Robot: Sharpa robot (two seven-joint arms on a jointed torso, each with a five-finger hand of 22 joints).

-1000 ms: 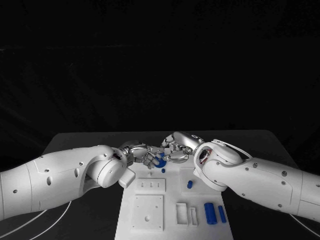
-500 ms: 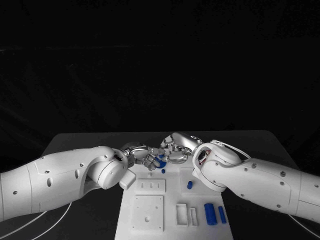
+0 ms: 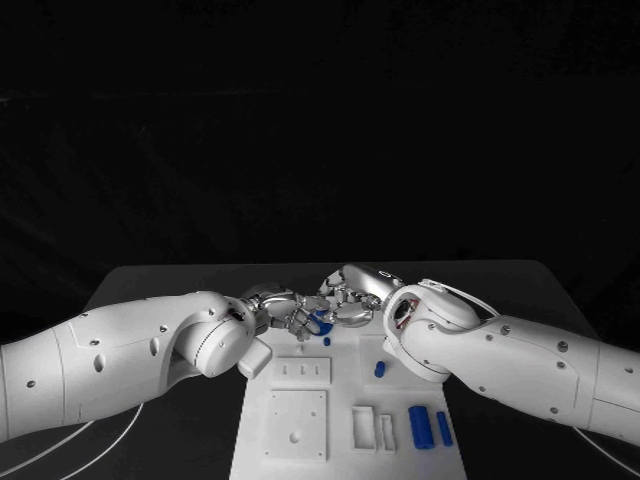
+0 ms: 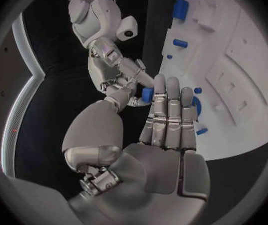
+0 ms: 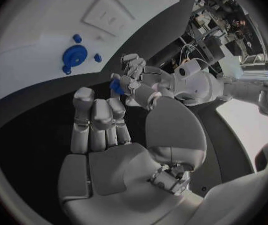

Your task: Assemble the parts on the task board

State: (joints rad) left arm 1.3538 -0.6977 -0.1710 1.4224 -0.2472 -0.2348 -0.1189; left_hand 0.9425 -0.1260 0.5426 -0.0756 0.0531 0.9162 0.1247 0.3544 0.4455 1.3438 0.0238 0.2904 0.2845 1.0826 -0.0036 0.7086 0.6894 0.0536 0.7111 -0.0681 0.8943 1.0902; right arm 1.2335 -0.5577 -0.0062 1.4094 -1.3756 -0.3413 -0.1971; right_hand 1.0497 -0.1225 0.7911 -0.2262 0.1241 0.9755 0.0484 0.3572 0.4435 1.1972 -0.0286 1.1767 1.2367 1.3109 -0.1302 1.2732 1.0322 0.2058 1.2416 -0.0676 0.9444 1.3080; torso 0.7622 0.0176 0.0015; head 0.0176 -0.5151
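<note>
The two hands have barely moved. The left hand [image 3: 277, 312] is part open and the right hand [image 3: 352, 300] pinches a small blue part [image 3: 317, 316] over the task board [image 3: 299, 420] at 12 o'clock. It might slip and drop.

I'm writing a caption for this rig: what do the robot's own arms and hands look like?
Both arms are glossy white, rounded shells with small dark screw holes. The left arm has thin pale cables hanging beneath it. The left hand and right hand are silver metal with segmented fingers and smooth palm plates.
</note>
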